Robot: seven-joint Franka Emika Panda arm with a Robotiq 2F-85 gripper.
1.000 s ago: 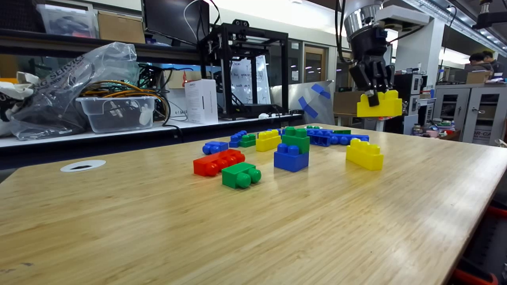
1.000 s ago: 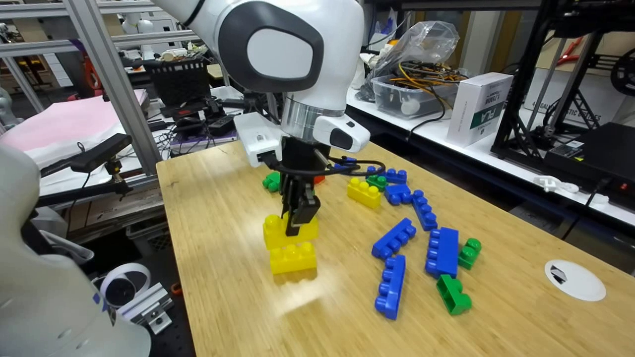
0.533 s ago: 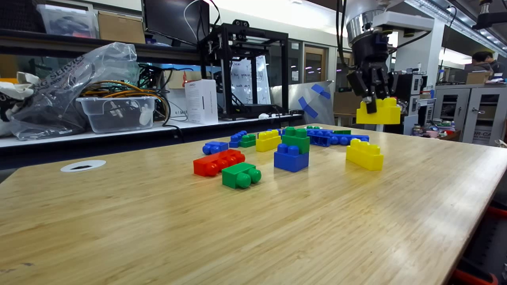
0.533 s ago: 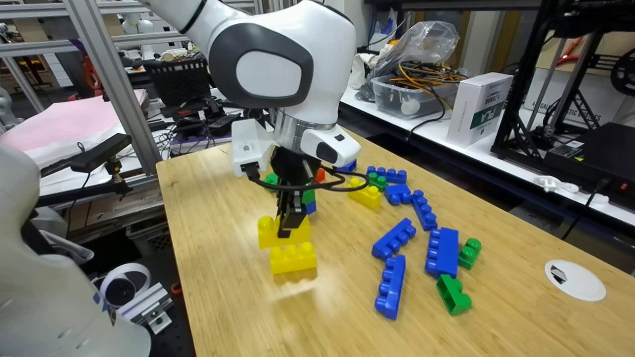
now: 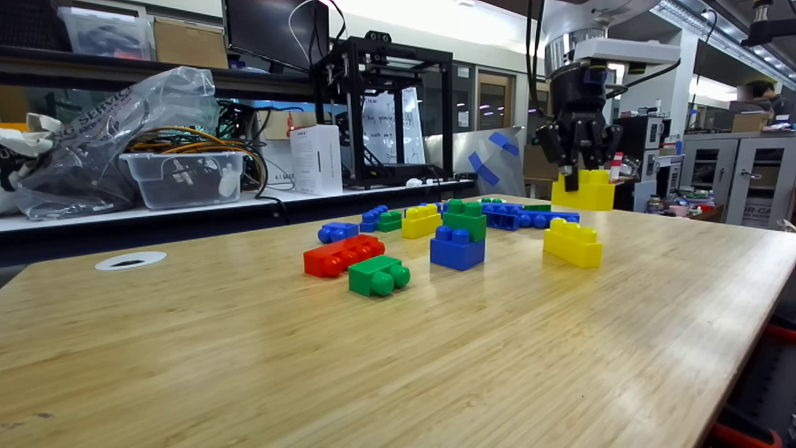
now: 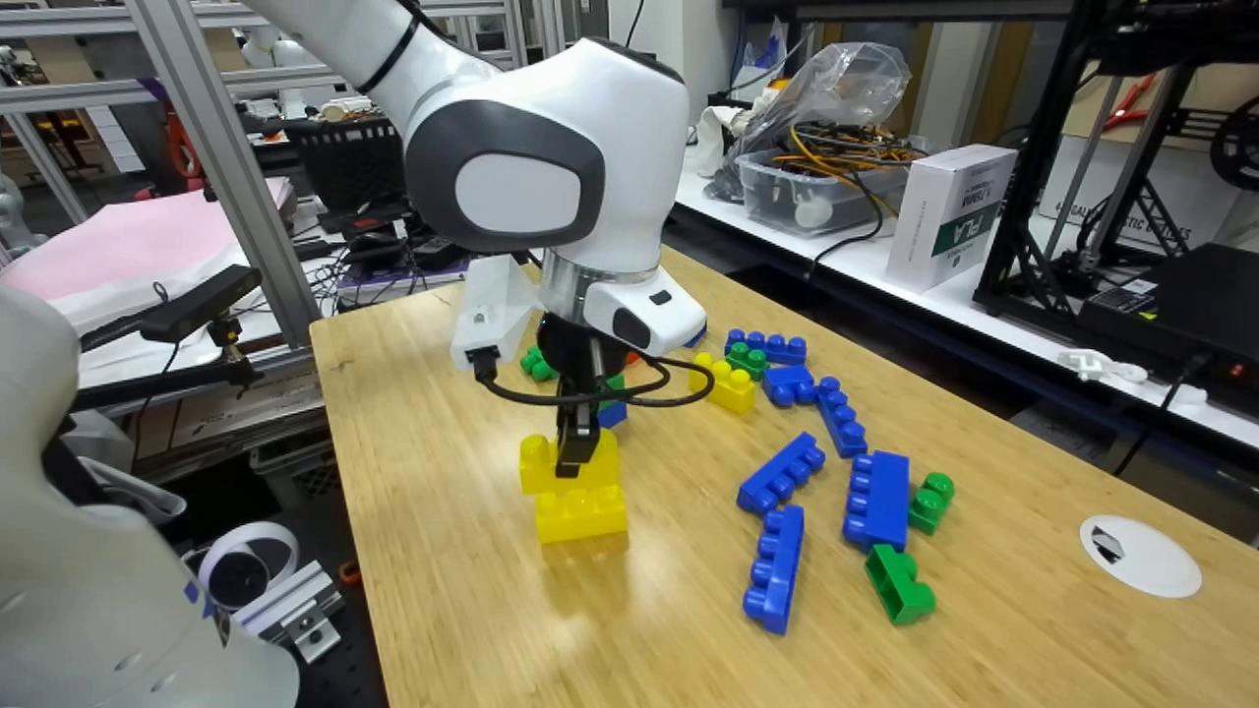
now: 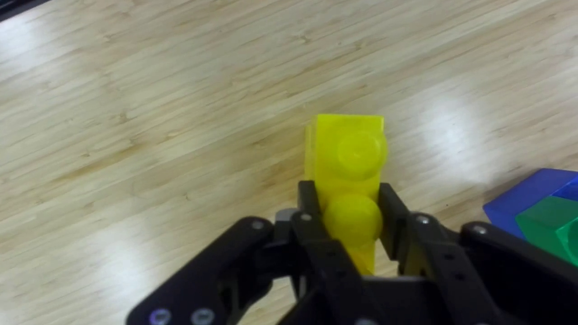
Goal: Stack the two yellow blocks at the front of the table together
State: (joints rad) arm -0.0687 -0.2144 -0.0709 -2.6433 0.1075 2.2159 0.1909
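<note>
The bench (image 5: pixel 373 373) was broad, pale wood grain, shiny enough to catch patches of light. A yellow block (image 5: pixel 572 246) stood on it studs up, as did another yellow block (image 5: pixel 421 223) well apart, with a blue block (image 5: pixel 457 254) upright nearby, and a red block (image 5: pixel 342 256) and a green block (image 5: pixel 368 277) lying on their sides just beside each other. In an exterior view a long blue block (image 6: pixel 777 570) and a wide blue block (image 6: pixel 885 500) lay tipped on their sides, a small green block (image 6: pixel 897 585) was just beside the wide one, and a white disc (image 6: pixel 1146 560) sat flat.
</note>
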